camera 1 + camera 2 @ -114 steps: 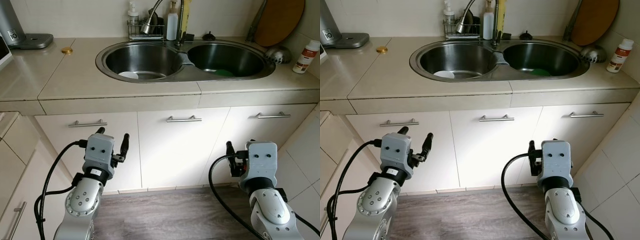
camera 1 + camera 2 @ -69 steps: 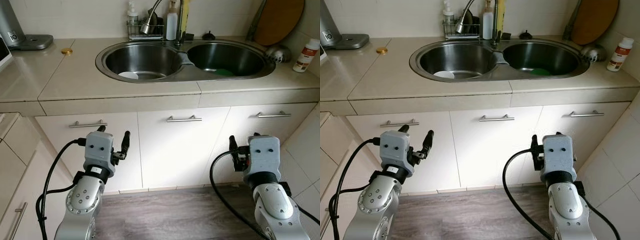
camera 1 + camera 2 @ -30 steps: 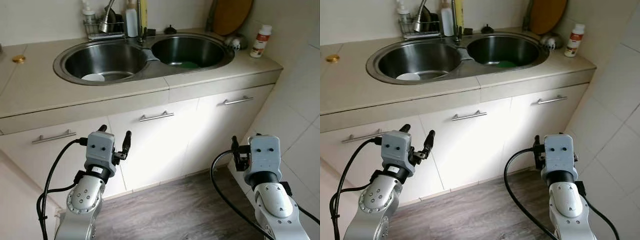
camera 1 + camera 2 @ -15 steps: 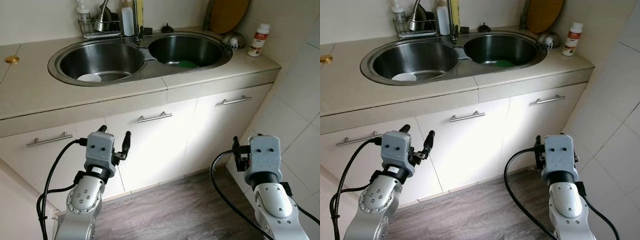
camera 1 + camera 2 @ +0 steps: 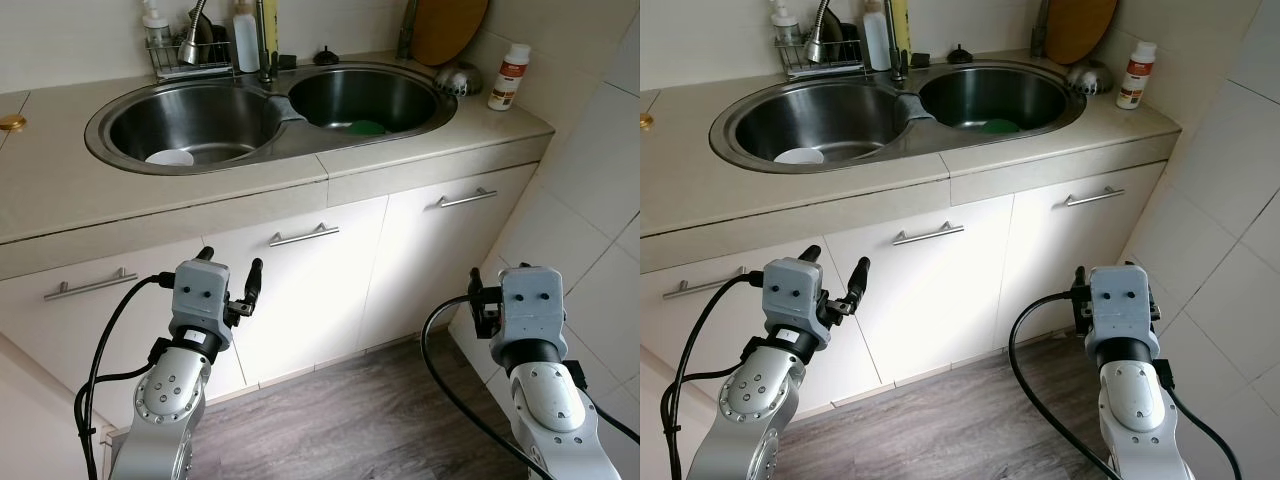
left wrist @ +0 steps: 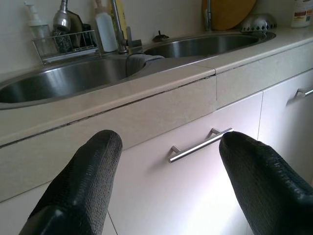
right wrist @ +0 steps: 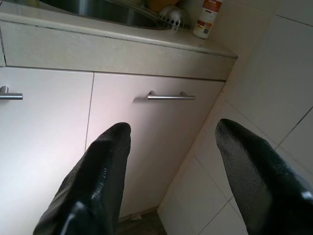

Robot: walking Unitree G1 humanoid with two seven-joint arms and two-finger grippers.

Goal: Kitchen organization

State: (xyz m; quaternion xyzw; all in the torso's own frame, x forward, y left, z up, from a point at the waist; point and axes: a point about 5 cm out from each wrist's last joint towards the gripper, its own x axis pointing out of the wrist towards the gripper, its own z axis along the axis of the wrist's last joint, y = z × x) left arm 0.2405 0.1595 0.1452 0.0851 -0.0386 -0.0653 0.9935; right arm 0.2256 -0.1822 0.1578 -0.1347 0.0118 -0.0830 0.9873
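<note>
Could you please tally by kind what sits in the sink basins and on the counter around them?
Bottles: 4, three behind the sink and one on the right
Bowls or dishes in the basins: 2, white and green
Strainer: 1
Cutting board: 1
Gold lid: 1
Total: 9

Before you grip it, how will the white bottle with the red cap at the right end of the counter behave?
The bottle looks tall and narrow and stands upright, so a sideways push would probably tip it. It looks like plastic, likely light and not fragile. Its smooth round body may slip between the fingers.
</note>
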